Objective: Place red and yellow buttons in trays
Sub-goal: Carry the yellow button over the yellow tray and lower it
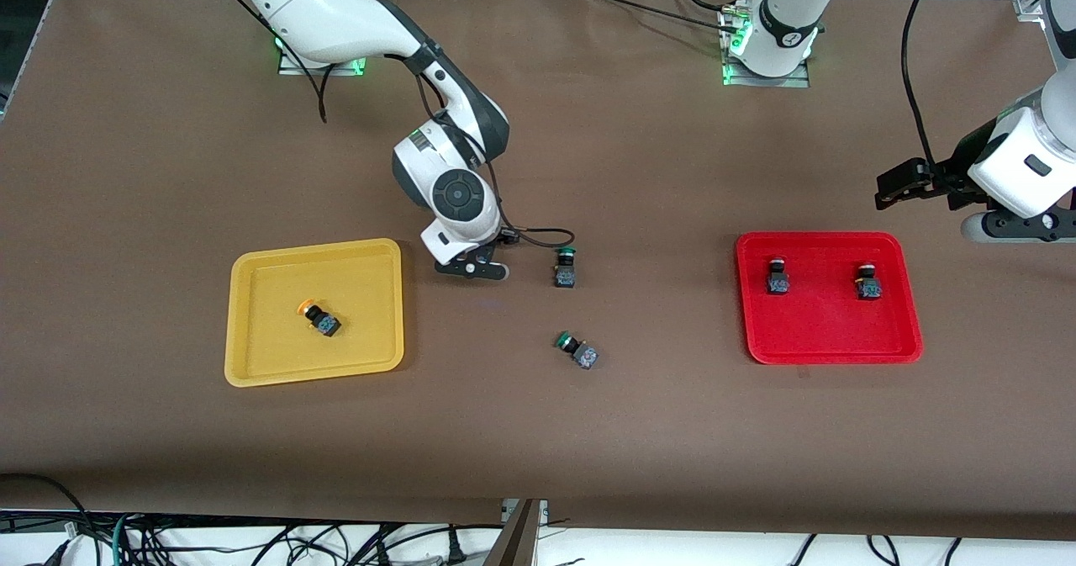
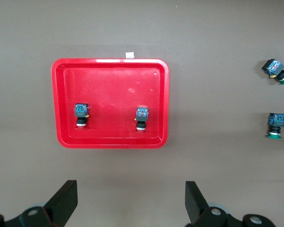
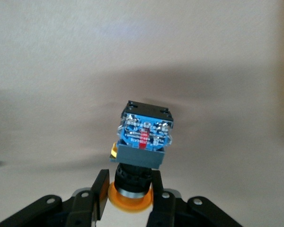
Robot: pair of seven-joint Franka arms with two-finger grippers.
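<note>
Buttons sit in four places. One yellow-capped button (image 3: 143, 142) is clamped in the right gripper (image 3: 128, 191), whose fingers (image 3: 100, 189) are shut on the neck just above its orange-yellow cap, with the black and blue body sticking out past the fingertips. Only the right wrist view shows this grip; in the front view the right gripper (image 1: 472, 268) hangs low over bare table between the yellow tray (image 1: 315, 251) and the nearest green-capped button (image 1: 565, 268), and the wrist hides what it holds.

A second yellow button (image 1: 320, 317) lies tipped on its side in the yellow tray, toward the right arm's end of the table. Two red buttons lie in the red tray (image 1: 828, 350) toward the left arm's end, one (image 1: 777, 277) closer to the table's middle and the other (image 1: 868, 283) closer to the table's end. The left wrist view looks straight down on that tray (image 2: 111, 63) and shows both buttons (image 2: 81, 113) (image 2: 142, 117) well apart inside it, each with a blue-topped body.

Between the trays, a second green-capped button (image 1: 577, 350) lies tilted on the brown table (image 1: 538, 448), nearer to the front camera than the first. Both green ones also show at the edge of the left wrist view.

The left gripper (image 2: 130, 201) waits above the table just beside the red tray, its fingers (image 2: 66, 196) spread wide and holding nothing; the front view shows its dark fingers (image 1: 904, 183) at the table's end.
</note>
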